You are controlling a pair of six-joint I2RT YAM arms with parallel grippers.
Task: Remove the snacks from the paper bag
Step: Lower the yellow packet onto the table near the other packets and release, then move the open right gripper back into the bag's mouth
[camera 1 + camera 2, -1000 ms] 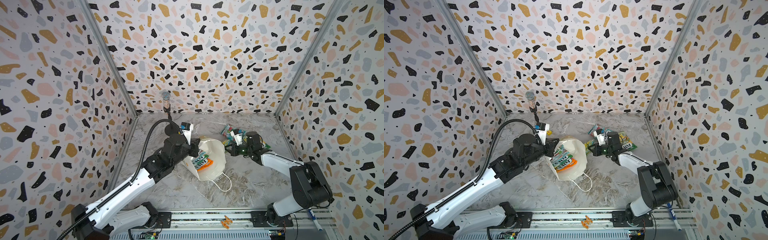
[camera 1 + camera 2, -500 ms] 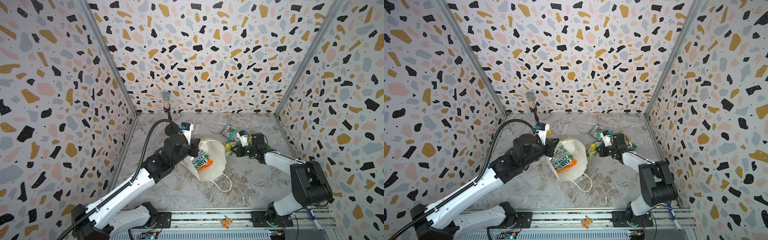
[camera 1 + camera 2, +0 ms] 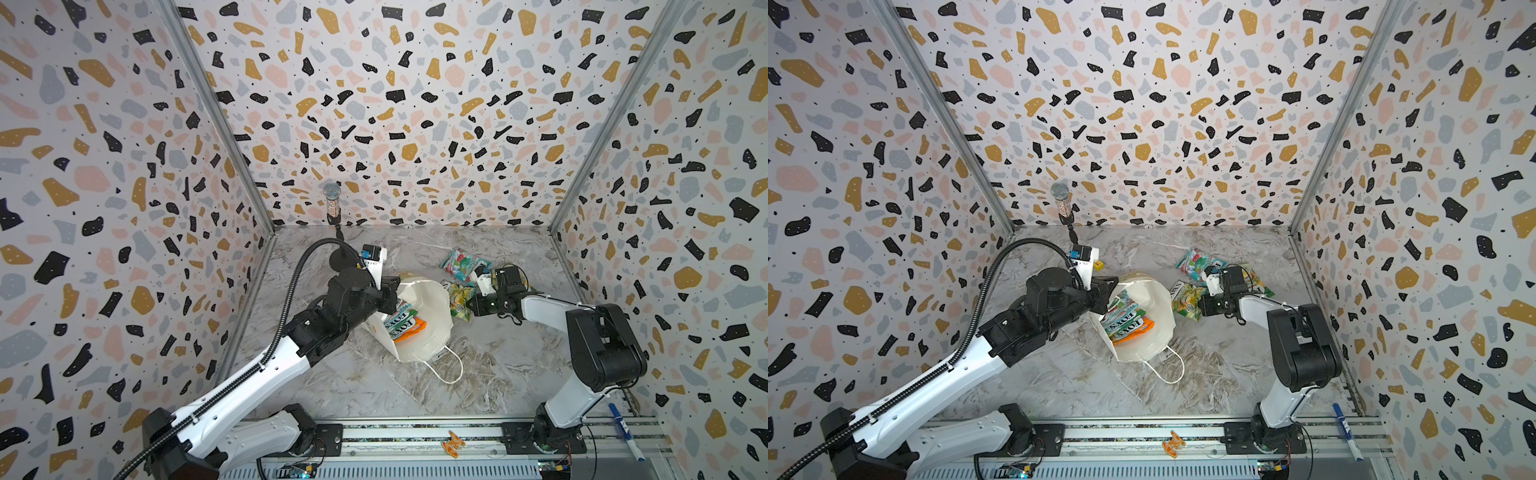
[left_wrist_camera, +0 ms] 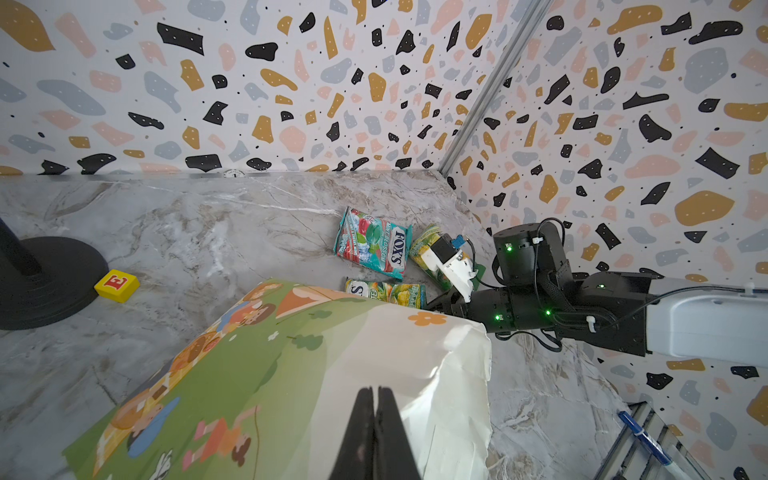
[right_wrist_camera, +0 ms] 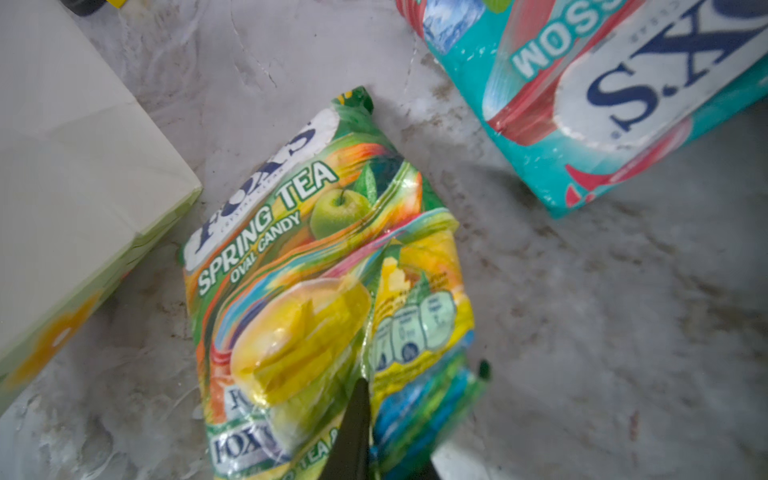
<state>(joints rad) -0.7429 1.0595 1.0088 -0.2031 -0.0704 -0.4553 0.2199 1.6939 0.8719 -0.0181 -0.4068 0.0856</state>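
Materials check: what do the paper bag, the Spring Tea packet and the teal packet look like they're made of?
The paper bag looks like stiff printed paper, mostly matte: it holds sharp creases and has a crumpled rim. The Spring Tea packet looks like glossy plastic film, with bright glare spots, soft wrinkles and a flat sealed end. The teal packet appears to be the same glossy film, with similar sheen and wrinkling.

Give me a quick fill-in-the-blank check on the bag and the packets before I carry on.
The left fingers are shut on the rim of the ____.
The packet at the right fingers reads Spring ____.
The yellow cube shows the letter ____.
____ packets lie out on the table.
Missing words: paper bag; Tea; E; three.
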